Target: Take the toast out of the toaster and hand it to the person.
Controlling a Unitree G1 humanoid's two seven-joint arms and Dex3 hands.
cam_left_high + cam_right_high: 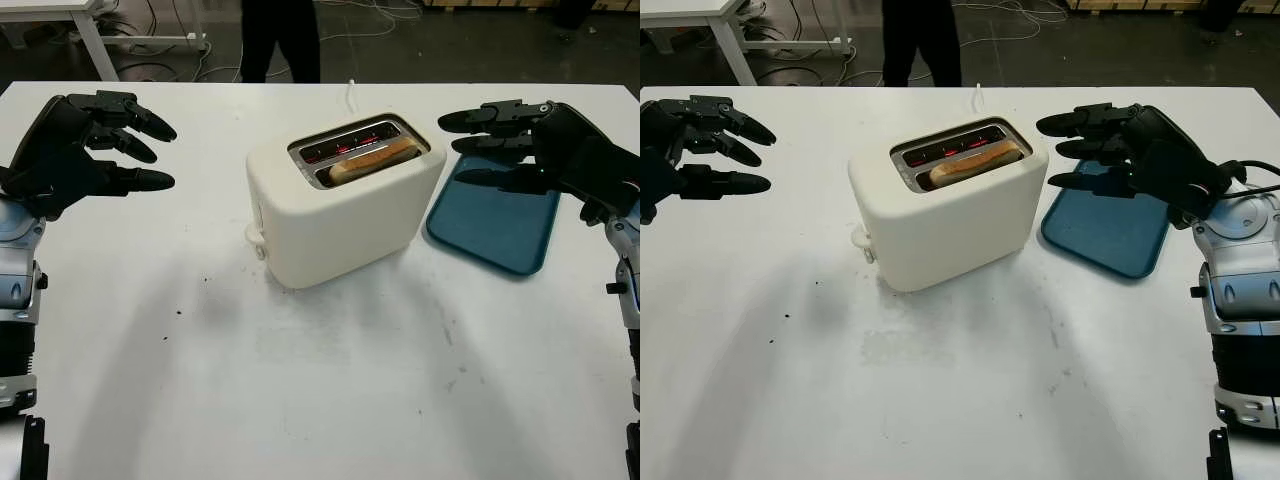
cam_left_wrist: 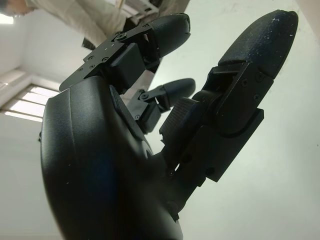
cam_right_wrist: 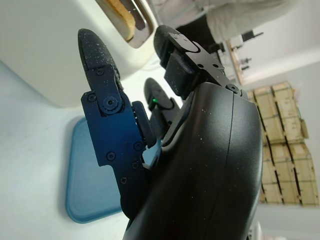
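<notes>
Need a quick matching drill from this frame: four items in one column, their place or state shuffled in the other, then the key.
Items:
1. toast
2. blue tray
3. left hand
4. person

Places/states:
A. open, raised over the table on the toaster's left
B. standing beyond the far edge of the table
C. sitting in the front slot of the cream toaster
D. flat on the white table, partly under the open right hand

Pairs: 1-C, 2-D, 3-A, 4-B
</notes>
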